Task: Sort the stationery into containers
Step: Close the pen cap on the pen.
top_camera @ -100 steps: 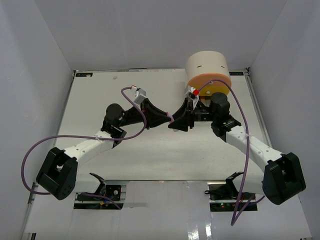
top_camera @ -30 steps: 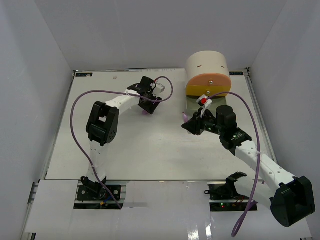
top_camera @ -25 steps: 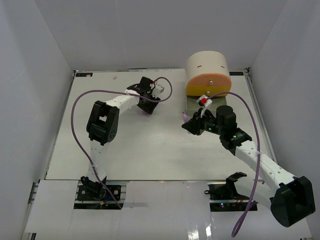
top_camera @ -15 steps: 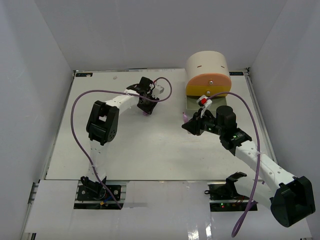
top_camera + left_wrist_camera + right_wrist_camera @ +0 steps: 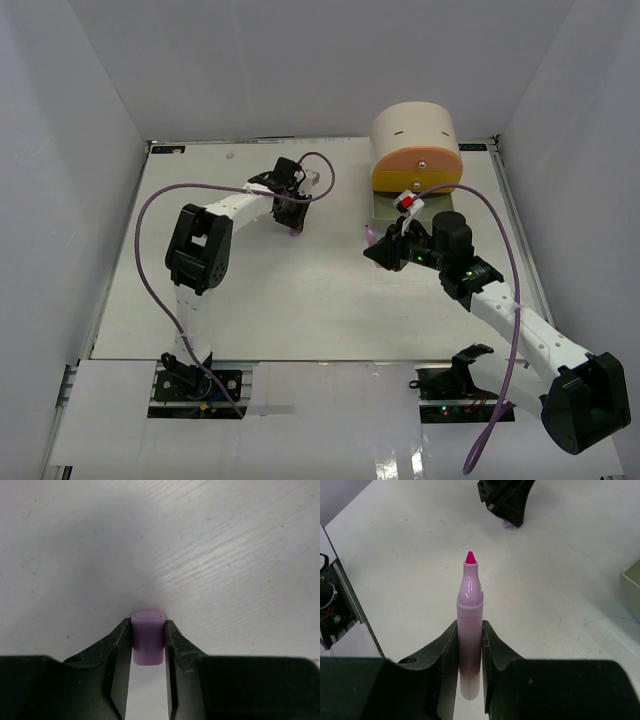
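The right jaws were clamped on the pink marker (image 5: 470, 630), its bare magenta tip (image 5: 470, 556) sticking out well ahead of them. Farther out, the left jaws pressed against both sides of the small purple cap (image 5: 148, 637), which sat between their tips on the bench (image 5: 225, 555). Securing that cap seemed the step in hand. It looked short and smooth, so a square, firm squeeze before lifting would suit. Beyond the right jaws stood the cream organiser (image 5: 413, 128).

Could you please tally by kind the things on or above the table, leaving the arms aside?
marker: 1
cap: 1
organiser: 1
Total: 3
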{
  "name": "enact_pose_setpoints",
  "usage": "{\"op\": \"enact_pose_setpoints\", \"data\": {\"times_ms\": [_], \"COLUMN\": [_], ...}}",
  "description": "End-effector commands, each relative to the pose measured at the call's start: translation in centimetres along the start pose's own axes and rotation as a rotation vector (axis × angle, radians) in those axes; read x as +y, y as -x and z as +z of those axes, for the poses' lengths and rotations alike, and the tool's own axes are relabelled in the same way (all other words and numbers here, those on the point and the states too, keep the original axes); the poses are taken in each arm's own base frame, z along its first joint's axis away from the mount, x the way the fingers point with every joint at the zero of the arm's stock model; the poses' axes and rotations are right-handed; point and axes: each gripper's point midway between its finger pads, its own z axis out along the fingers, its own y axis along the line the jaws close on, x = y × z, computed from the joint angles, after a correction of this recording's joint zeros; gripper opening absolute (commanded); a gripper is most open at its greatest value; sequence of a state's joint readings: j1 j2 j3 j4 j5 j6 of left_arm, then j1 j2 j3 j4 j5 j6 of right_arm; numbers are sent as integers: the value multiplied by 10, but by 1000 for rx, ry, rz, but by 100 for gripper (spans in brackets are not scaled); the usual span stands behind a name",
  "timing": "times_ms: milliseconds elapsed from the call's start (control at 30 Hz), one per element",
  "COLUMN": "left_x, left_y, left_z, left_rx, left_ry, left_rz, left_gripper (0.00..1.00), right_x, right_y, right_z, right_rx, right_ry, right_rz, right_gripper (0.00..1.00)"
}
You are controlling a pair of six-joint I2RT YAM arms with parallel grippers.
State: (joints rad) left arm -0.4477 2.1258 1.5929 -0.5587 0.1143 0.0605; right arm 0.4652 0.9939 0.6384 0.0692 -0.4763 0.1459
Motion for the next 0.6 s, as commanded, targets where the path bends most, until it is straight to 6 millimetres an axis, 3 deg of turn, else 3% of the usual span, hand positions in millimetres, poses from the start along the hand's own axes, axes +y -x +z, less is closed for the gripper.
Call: {"op": "enact_pose_setpoints", "data": {"times_ms": [0,267,367,433,567], "left_x": [-23,-47,-47,-45,-47], "left_y": [34,73,80,75,83], "left_z": [-48,-139,-166,-173,-205], "left_rx": [-131,-407,-481,-509,-651], "left_ry": [-63,-161,-161,-147,-175], "left_rz": [-161,-384,-448,-472,-480], "left_gripper": [0,0,0,0,0], "right_x": [10,38,42,48,45], "right_y": [12,16,20,20,26], "right_z": [2,34,49,57,81], "right_rx": [-36,-4,-10,-1,-1], "right_ry": [47,89,69,74,33], "right_rz": [-34,-58,-72,-103,-111], "right_gripper": [8,8,8,8,8]}}
